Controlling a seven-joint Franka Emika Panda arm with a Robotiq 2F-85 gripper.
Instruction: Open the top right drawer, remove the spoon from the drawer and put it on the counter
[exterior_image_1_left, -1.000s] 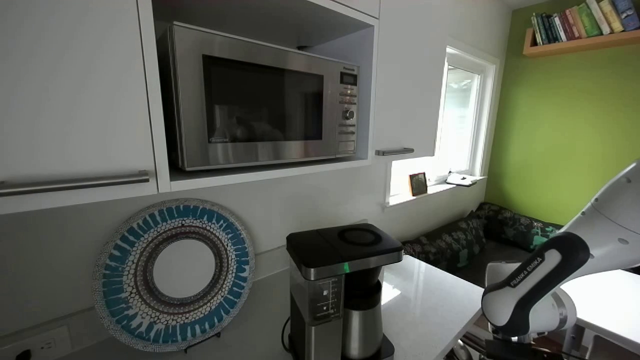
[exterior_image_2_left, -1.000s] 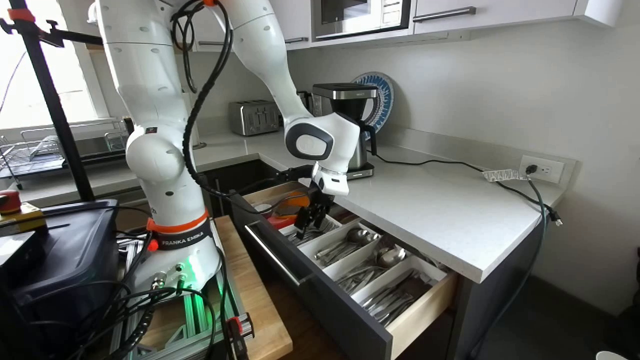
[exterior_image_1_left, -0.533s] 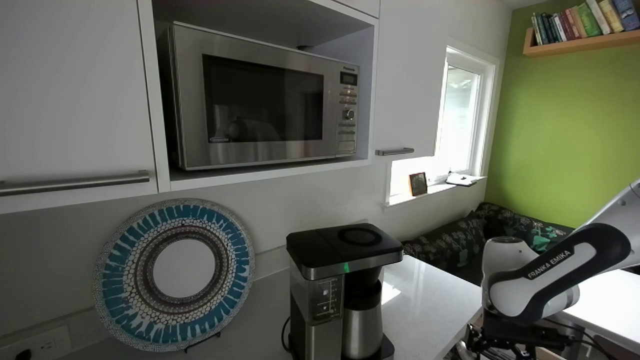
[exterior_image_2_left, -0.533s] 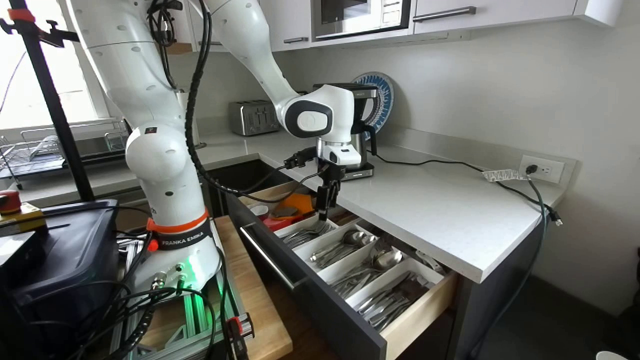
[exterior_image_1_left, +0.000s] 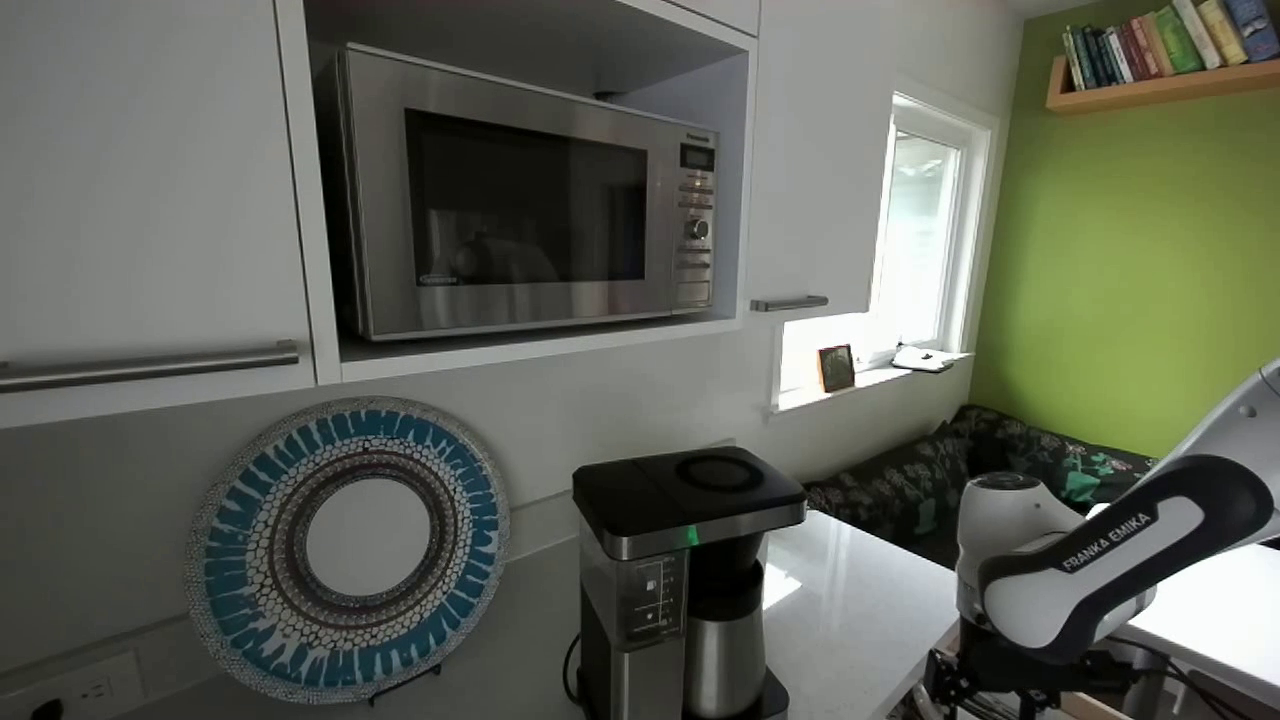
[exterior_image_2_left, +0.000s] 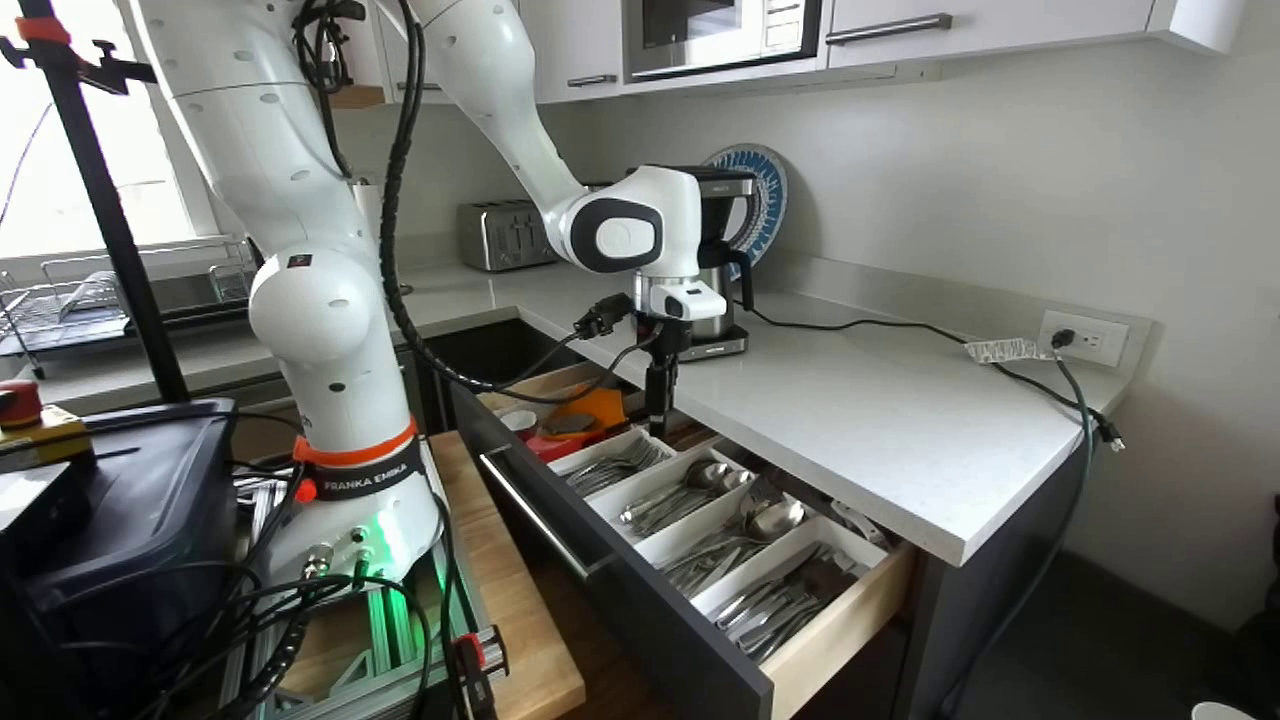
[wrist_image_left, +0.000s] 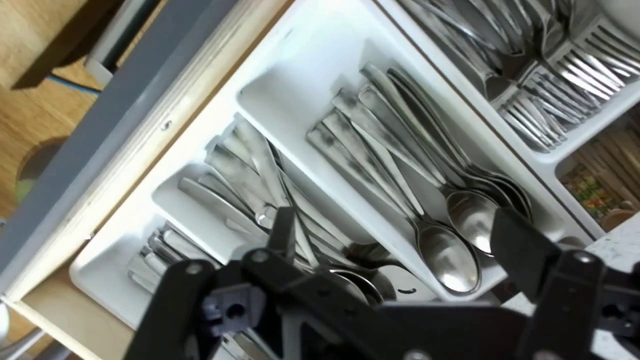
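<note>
Gripper (wrist_image_left: 395, 232) over pulled-out drawer (exterior_image_2_left: 650, 620), fingers (wrist_image_left: 520, 250) wide apart, counter (exterior_image_2_left: 860, 400) edge near

In an exterior view we are seeing a green wall (exterior_image_1_left: 1130, 270) filling the right side; a bookshelf (exterior_image_1_left: 1165, 88) is hanging at upper right, a bright window (exterior_image_1_left: 922, 220) is glowing right of centre, dark cushions (exterior_image_1_left: 895, 490) are lying below.

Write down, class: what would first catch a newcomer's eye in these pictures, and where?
Probably the white robot arm, its open gripper above the pulled-out cutlery drawer. Then, in an exterior view, the bright green wall beside the window, and the round blue-patterned plate left of the coffee machine.
</note>
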